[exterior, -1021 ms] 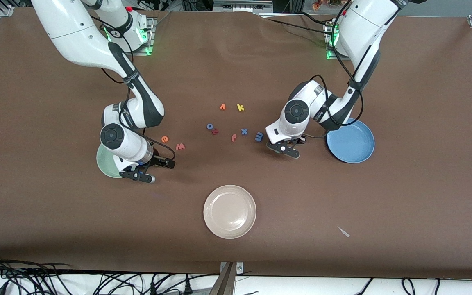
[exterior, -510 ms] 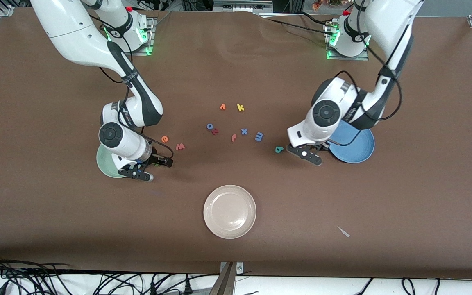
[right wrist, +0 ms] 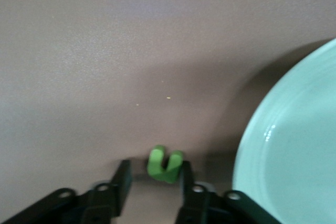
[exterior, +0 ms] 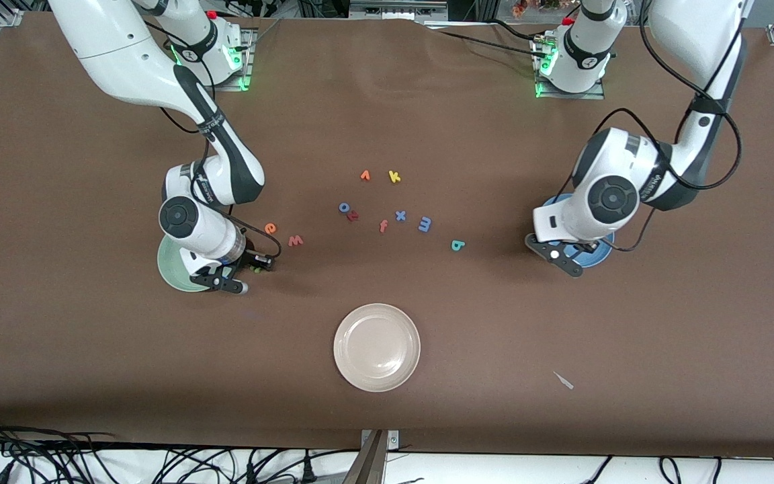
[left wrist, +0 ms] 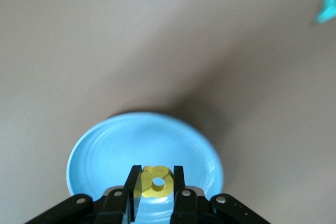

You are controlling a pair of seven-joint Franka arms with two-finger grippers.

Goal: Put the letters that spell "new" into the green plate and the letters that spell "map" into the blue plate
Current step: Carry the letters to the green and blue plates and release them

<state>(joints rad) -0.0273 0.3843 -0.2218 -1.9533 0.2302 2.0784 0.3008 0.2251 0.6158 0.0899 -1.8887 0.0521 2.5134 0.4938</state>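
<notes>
Tool tips of the right arm (right wrist: pixel 152 179) are seen low at the table beside the green plate (exterior: pixel 170 274), drawn in around the green n (right wrist: pixel 165 164), though a firm pinch cannot be confirmed; a glancing close could flick the tiny letter away. Held over the blue plate (left wrist: pixel 105 150), the left tool (left wrist: pixel 156 183) is pinching the yellow a (left wrist: pixel 155 182), which might bounce out if released high. Untouched on the table lie the p (exterior: pixel 457 245), w (exterior: pixel 295 240), e (exterior: pixel 270 228) and m (exterior: pixel 425 224).
</notes>
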